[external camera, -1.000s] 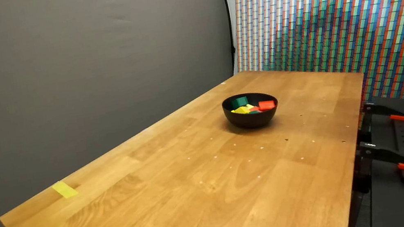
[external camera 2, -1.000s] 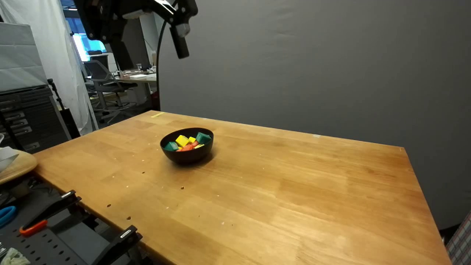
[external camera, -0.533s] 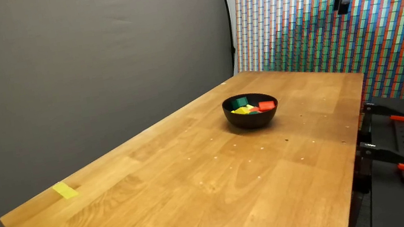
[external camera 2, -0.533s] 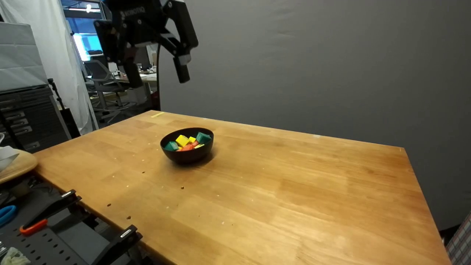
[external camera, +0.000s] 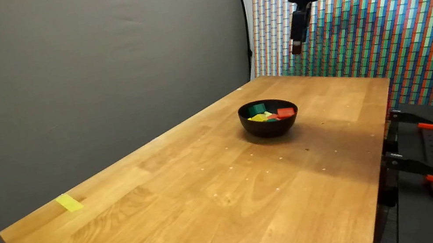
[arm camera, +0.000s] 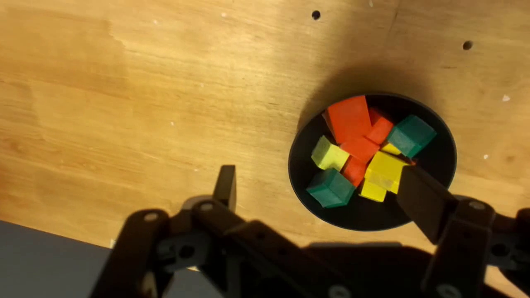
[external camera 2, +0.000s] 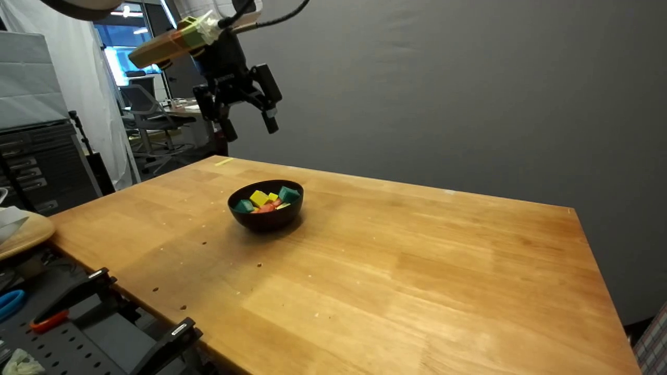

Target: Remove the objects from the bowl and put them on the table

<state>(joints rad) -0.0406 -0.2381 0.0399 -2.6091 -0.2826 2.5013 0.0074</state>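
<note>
"Where was the bowl (external camera: pixel 270 130)?"

"I saw it upright on the light wooden table (external camera 2: pixel 427 271), round and black."

"And how did the blocks (external camera 2: pixel 259 198) lie?"

"I saw them jumbled inside, some tilted: red blocks (arm camera: pixel 350 120) bunched together, two green blocks (arm camera: pixel 330 188) at opposite sides, yellow blocks (arm camera: pixel 385 169) among them."

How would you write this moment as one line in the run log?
gripper: open, holding nothing, above table | bowl: upright on table | red, yellow, green blocks: inside bowl
</note>
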